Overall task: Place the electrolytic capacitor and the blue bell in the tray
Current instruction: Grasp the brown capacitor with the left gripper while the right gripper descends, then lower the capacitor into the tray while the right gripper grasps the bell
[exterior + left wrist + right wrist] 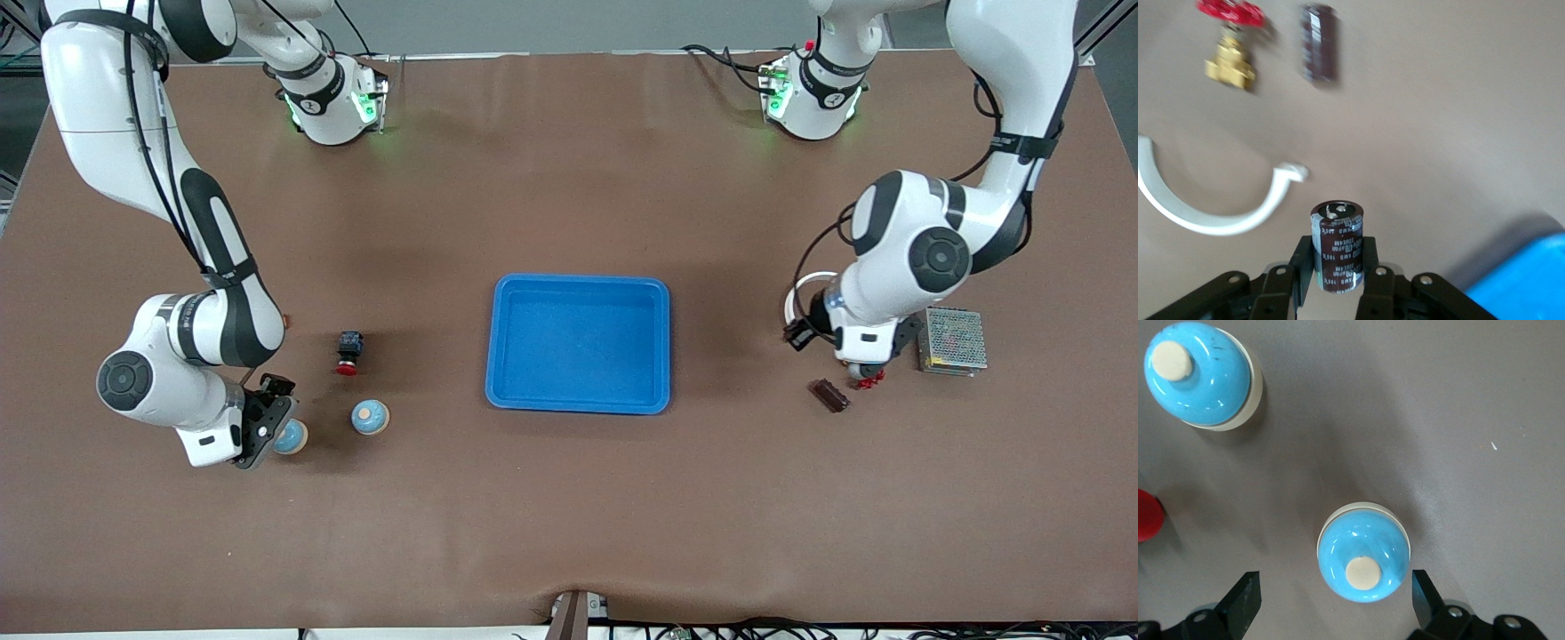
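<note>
The bright-blue tray (578, 398) lies mid-table with nothing in it; one corner (1531, 280) shows in the left wrist view. My left gripper (798, 336) (1337, 261) is shut on a dark brown electrolytic capacitor (1336, 230), held upright over the table beside a white ring (803, 293). A second capacitor (829, 395) (1319, 52) lies on its side on the table. My right gripper (267, 436) (1335, 587) is open, its fingers on either side of a blue bell (292, 436) (1363, 553) without touching it. Another blue bell (370, 417) (1201, 373) stands between that one and the tray.
A red-topped black button (348, 353) (1146, 515) stands near the bells. A brass valve with a red handle (868, 380) (1231, 47) and a grey mesh box (952, 340) sit at the left arm's end. The white ring (1218, 213) lies below the left gripper.
</note>
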`<act>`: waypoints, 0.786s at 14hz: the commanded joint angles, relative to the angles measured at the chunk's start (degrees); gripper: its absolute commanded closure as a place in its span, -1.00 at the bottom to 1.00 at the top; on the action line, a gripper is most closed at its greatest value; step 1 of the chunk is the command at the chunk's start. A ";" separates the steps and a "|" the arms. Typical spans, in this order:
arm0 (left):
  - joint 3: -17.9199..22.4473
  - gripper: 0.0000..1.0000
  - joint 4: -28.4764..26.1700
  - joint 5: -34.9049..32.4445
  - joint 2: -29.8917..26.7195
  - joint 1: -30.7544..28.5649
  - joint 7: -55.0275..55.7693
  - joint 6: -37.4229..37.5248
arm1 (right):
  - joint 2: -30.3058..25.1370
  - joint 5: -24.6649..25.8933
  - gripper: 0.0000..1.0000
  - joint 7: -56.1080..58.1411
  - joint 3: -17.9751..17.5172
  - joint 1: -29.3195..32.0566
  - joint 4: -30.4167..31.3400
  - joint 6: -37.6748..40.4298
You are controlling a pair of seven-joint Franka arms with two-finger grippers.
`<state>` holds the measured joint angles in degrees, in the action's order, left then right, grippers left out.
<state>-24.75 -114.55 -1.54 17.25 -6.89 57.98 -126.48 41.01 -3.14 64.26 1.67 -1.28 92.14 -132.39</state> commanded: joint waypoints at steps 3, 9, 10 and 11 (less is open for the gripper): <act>-0.12 1.00 3.27 -1.45 2.95 7.57 6.43 1.06 | 1.44 -0.46 -1.00 1.48 -0.53 0.41 -1.09 -1.47; 0.14 1.00 9.95 -3.98 9.89 14.79 13.46 0.79 | 3.02 -0.55 -1.00 2.89 -0.61 0.58 -1.70 -3.66; 0.23 1.00 11.36 -6.17 11.56 16.54 17.05 0.79 | 3.46 -0.55 -1.00 2.89 -0.61 0.67 -2.14 -3.75; 0.23 1.00 13.02 -9.15 13.75 18.73 21.00 0.79 | 3.90 -0.55 -1.00 2.89 -0.70 0.67 -2.23 -3.84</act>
<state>-24.98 -106.33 -6.08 26.39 8.22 72.90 -126.19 43.19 -3.15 65.81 1.57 -1.26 91.92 -136.15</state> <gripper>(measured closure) 0.661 0.000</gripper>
